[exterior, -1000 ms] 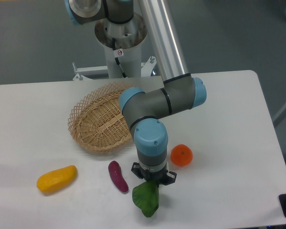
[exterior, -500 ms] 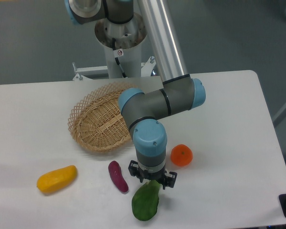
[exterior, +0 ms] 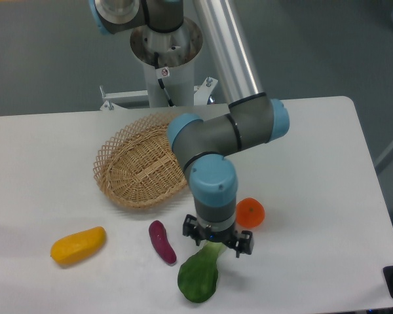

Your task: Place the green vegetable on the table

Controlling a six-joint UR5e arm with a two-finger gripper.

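Observation:
The green vegetable (exterior: 198, 280) lies flat on the white table (exterior: 314, 170) near its front edge, dark leaf toward the front and pale stalk pointing back. My gripper (exterior: 217, 243) points straight down just over the stalk end. Its fingers look spread to either side of the stalk, so it appears open, and the wrist hides the fingertips in part.
A small purple eggplant-like piece (exterior: 162, 242) lies just left of the gripper and an orange fruit (exterior: 249, 212) just right of the wrist. A yellow mango-shaped piece (exterior: 78, 245) sits at the front left. A wicker basket (exterior: 139, 171) stands behind, under the arm's elbow.
The vegetable went from hanging in the gripper to lying flat on the table. The gripper has shifted slightly right, and the pale stalk now shows below it.

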